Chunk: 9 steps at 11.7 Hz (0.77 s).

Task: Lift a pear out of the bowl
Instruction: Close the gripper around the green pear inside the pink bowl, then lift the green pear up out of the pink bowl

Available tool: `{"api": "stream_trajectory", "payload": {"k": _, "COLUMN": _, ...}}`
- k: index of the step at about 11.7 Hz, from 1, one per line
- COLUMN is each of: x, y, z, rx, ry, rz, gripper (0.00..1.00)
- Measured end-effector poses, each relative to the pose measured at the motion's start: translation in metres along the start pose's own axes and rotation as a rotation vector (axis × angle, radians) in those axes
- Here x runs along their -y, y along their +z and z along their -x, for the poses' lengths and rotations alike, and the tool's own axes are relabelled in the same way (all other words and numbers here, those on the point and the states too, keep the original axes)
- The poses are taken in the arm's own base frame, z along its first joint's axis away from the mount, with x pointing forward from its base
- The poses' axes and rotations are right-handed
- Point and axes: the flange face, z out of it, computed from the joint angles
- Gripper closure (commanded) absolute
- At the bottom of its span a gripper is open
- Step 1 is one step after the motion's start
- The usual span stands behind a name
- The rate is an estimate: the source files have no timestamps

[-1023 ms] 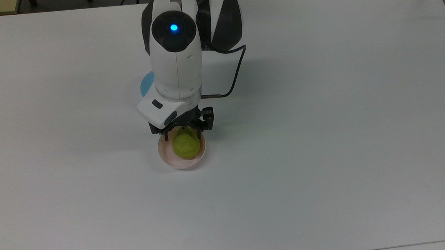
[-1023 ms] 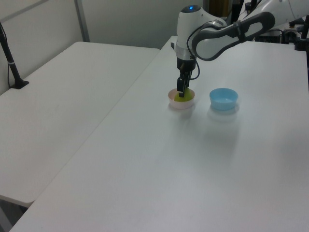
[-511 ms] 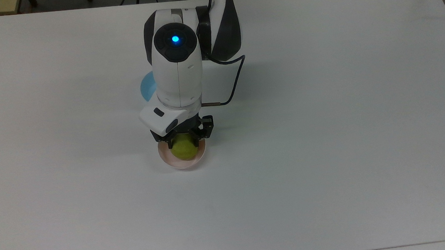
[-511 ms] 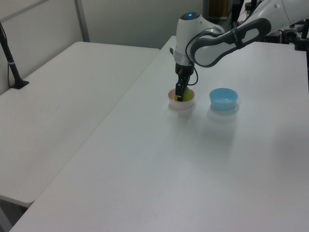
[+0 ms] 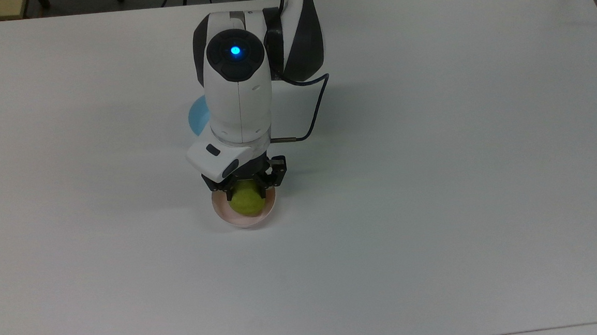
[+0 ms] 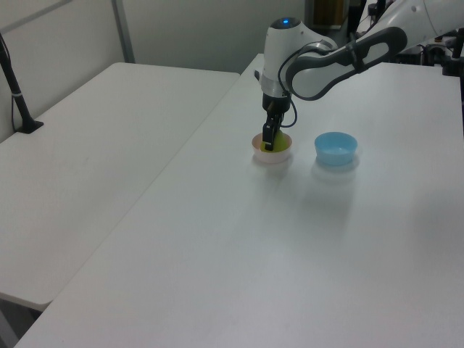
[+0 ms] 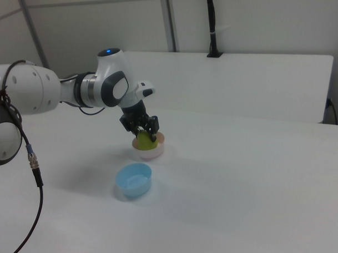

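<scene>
The yellow-green pear [image 5: 248,202] lies in the small pale pink bowl [image 5: 227,217] near the middle of the white table. My gripper [image 5: 245,192] hangs straight down over the bowl. Its two dark fingers sit on either side of the pear's upper half and press against its flanks. The pear still rests inside the bowl. In the left view the gripper [image 6: 269,142] reaches into the bowl [image 6: 274,157]. In the right view the pear [image 7: 144,140] shows between the fingers above the bowl's rim [image 7: 151,155].
A light blue bowl [image 6: 336,148] stands beside the pink one, half hidden under the arm in the top view [image 5: 196,117] and nearer the camera in the right view [image 7: 133,180]. A second white table [image 6: 87,138] adjoins on the left view's left.
The arm came down over the bowl, so the fingers now straddle the pear lower. The fingers drew in against its sides. Since half a second ago the arm has hardly moved.
</scene>
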Motion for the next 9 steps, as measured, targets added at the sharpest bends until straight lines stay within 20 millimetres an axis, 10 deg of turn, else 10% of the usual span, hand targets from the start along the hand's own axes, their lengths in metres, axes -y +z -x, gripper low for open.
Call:
{"api": "stream_trajectory", "payload": {"k": 6, "x": -0.009, "y": -0.062, "z": 0.0, "rx": -0.015, "ry": 0.013, "rz": 0.001, "gripper": 0.64}}
{"api": "stream_trajectory", "payload": {"k": 9, "x": -0.044, "y": -0.086, "z": 0.006, "rx": -0.016, "ry": 0.065, "rz": 0.005, "gripper": 0.64}}
